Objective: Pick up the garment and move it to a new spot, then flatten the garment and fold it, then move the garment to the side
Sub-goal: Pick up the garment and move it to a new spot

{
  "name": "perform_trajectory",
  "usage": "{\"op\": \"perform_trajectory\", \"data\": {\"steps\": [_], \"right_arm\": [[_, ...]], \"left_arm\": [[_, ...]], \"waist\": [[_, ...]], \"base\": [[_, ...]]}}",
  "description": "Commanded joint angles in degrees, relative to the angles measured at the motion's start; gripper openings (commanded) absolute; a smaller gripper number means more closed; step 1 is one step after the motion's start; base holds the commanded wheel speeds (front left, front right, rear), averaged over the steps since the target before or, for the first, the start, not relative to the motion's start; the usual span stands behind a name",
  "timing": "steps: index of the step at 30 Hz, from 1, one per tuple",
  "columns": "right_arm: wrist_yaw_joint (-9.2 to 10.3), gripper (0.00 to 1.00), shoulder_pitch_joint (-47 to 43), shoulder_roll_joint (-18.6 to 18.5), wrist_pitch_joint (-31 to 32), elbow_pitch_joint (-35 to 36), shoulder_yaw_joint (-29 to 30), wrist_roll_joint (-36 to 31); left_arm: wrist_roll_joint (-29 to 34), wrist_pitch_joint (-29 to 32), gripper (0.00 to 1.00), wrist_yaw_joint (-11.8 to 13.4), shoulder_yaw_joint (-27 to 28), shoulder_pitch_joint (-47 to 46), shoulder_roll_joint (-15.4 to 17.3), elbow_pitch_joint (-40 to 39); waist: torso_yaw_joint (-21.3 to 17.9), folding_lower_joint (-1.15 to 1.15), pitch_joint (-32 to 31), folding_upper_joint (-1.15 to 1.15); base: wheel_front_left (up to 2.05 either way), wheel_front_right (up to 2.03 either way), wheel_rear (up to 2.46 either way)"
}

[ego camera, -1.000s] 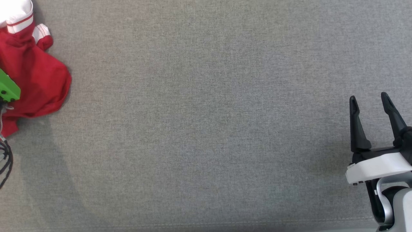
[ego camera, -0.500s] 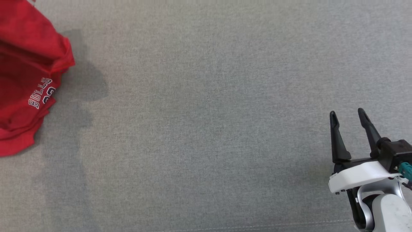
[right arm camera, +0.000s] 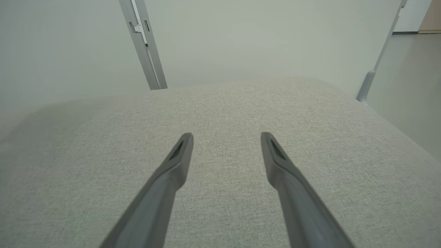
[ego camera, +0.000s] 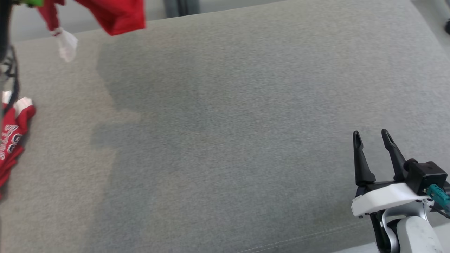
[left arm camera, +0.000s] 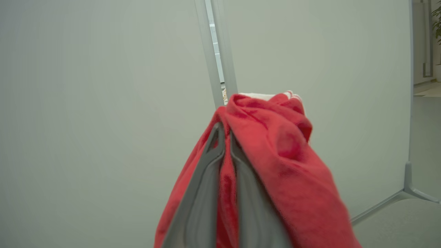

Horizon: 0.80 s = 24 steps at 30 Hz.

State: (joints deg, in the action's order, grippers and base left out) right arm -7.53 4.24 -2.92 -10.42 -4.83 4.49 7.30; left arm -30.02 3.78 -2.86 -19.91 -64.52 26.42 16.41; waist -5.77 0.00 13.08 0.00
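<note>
Around garment, left gripper, seemingly tight.

Indoor test bay, lab or office sort. Grey fabric-covered worktop fenced on its far side by pale partition panels on slim metal posts, one standing on a splayed foot. Smooth grey floor beyond. Leaves of a plant past the screen's edge.

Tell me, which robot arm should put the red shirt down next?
Left, probably. The left gripper is shut on the red garment, holding it up. The right gripper is open and empty above the gray cushion.
</note>
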Motion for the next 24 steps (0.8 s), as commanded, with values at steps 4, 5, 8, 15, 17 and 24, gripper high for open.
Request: {"op": "perform_trajectory", "data": {"steps": [4, 5, 8, 15, 17, 24], "right_arm": [[0.08, 1.00, 1.33, 0.01, -1.52, -1.95, -0.88, 1.65], [0.08, 1.00, 1.57, 0.03, -1.85, -2.48, -1.13, 1.90], [0.08, 1.00, 2.30, 0.02, -2.56, -3.57, -2.27, 2.69], [0.08, 1.00, 3.32, 0.02, -3.84, -5.38, -3.00, 3.80], [0.08, 1.00, 3.48, 0.02, -4.08, -5.69, -3.07, 4.03], [0.08, 1.00, 4.14, 0.01, -4.59, -6.56, -3.41, 4.47]], "left_arm": [[0.53, 1.54, 0.00, 0.90, -2.70, -1.42, -3.67, -3.49], [0.53, 1.79, 0.00, 0.72, -3.69, -1.26, -4.66, -3.77], [0.80, 2.17, 0.00, 0.29, -6.36, -0.18, -7.15, -3.36], [0.95, 0.83, 0.00, -0.72, -12.72, 5.23, -12.51, 0.72], [0.56, 0.01, 0.00, -0.73, -14.13, 7.68, -13.92, 2.37], [1.48, -3.68, 0.00, -1.00, -19.10, 16.82, -16.53, 9.57]], "waist": [[-6.60, 0.00, -0.28, 0.00], [-7.35, 0.00, -0.22, 0.00], [-9.44, 0.00, 0.02, 0.00], [-11.98, 0.00, 1.33, 0.00], [-12.33, 0.00, 1.82, 0.00], [-12.56, 0.00, 2.68, 0.00]], "base": [[0.00, 0.00, 0.00], [0.00, 0.00, 0.00], [0.00, 0.00, 0.00], [0.00, 0.00, 0.00], [0.00, 0.00, 0.00], [0.00, 0.00, 0.00]]}}
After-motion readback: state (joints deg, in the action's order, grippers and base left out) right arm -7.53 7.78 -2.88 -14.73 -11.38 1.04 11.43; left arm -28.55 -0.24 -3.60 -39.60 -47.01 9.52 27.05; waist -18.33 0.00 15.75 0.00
